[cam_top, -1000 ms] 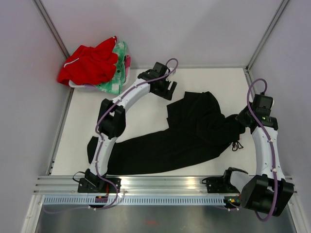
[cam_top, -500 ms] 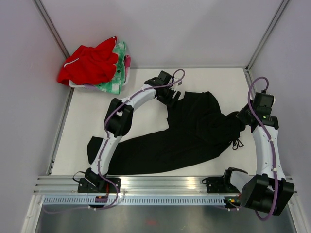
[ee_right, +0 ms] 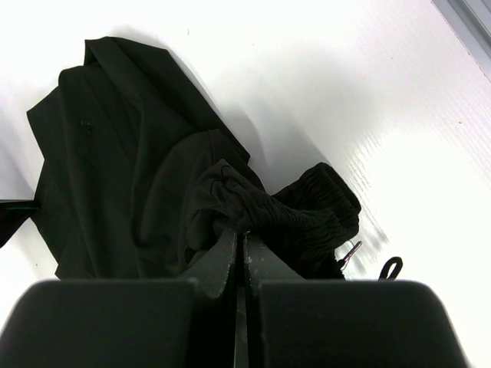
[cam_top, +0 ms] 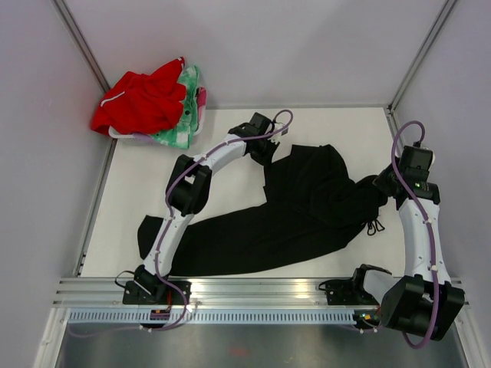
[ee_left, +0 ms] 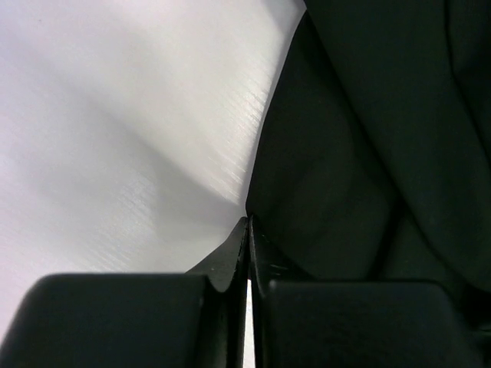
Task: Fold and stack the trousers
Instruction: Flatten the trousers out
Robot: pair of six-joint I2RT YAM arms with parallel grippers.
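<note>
Top external shows the trousers [cam_top: 299,215] lying crumpled on the white table [cam_top: 138,176], with 1 leg stretched long toward the near left corner and the other folded up toward the far side at centre. Their gathered waist is bunched at the right and drawn up toward the right gripper [cam_top: 381,193]. The drawstring [cam_top: 374,228] trails loose on the table just beside it.

Right wrist view has that gripper's 2 fingers pressed together on a ridge of the elastic waistband (the cloth puckers right at the tips). The cord's looped end lies on bare table to the right.

The left gripper [cam_top: 266,152] sits at the far edge of the folded-up leg. Left wrist view shows its 2 fingers closed to a thin slit, the tips meeting exactly at the black cloth's edge and nipping it. How much fabric is caught cannot be made out. White tabletop fills the left of that view and black cloth the right.

Well apart, in the far left corner, a red garment [cam_top: 142,103] with white trim lies heaped on a green-and-pink cloth [cam_top: 186,115]. An aluminium rail [cam_top: 261,290] runs along the near edge and carries both arm bases.
</note>
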